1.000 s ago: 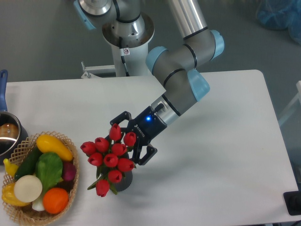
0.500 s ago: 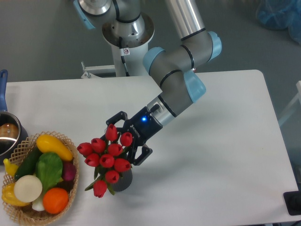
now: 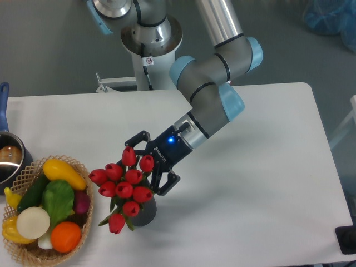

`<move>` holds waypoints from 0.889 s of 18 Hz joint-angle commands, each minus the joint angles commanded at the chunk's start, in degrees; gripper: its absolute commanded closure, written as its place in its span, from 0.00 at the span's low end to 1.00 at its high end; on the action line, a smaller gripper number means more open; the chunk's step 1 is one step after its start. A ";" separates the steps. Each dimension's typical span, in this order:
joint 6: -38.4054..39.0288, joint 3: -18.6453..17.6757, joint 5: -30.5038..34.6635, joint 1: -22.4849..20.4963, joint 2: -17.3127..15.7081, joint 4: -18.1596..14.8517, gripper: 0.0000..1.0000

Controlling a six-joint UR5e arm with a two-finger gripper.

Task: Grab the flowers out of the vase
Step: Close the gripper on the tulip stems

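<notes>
The white table (image 3: 250, 167) is seen from above, with the grey arm (image 3: 208, 103) reaching down and leftward from its base at the far edge. Near the table's front-left corner a wicker basket (image 3: 83, 217) of toy vegetables is placed, and a metal pot (image 3: 8, 161) is cut off by the left edge.

The flowers (image 3: 125, 186) are found left of centre near the front edge, standing in the vase (image 3: 146, 214), of which only a dark part is shown beneath the blooms. The bunch is tilted, its long axis running from the vase up and toward the left, the buds fanned toward the basket.

The gripper (image 3: 146, 169) is set at the bunch's far-right side, its black fingers spread on either side of the upper buds. The jaws are seen parted, nothing yet being clamped. The stems are judged to lie just below and in front of the fingers, so closing there would be required.
</notes>
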State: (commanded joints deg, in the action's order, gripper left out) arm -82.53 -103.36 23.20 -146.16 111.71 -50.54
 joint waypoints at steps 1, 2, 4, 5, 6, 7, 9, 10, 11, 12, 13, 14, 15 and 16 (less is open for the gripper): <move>0.09 0.00 0.00 0.00 0.00 0.09 0.00; 0.17 0.00 0.00 0.00 0.00 0.00 0.00; 0.09 0.00 0.00 0.08 0.00 0.00 0.00; 0.09 -0.09 0.00 0.08 0.00 0.09 0.00; 0.09 -0.09 -0.09 0.17 0.00 0.09 0.00; 0.09 -0.17 -0.09 0.17 0.00 0.09 0.00; 0.09 -0.18 -0.09 0.17 0.00 0.09 0.00; 0.09 -0.09 -0.09 0.09 0.00 0.09 0.07; -0.09 -0.09 -0.09 0.08 0.00 0.09 0.15; -0.44 -0.09 0.00 0.00 0.00 0.17 0.18; -0.53 -0.09 0.00 -0.09 0.00 0.26 0.19; -0.62 0.00 0.09 -0.09 0.00 0.26 0.19; -0.53 0.00 0.09 -0.09 0.00 0.26 0.30; -0.53 0.00 0.09 -0.18 0.00 0.26 0.39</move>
State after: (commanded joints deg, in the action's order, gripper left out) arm -83.06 -103.36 23.29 -146.34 111.71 -50.27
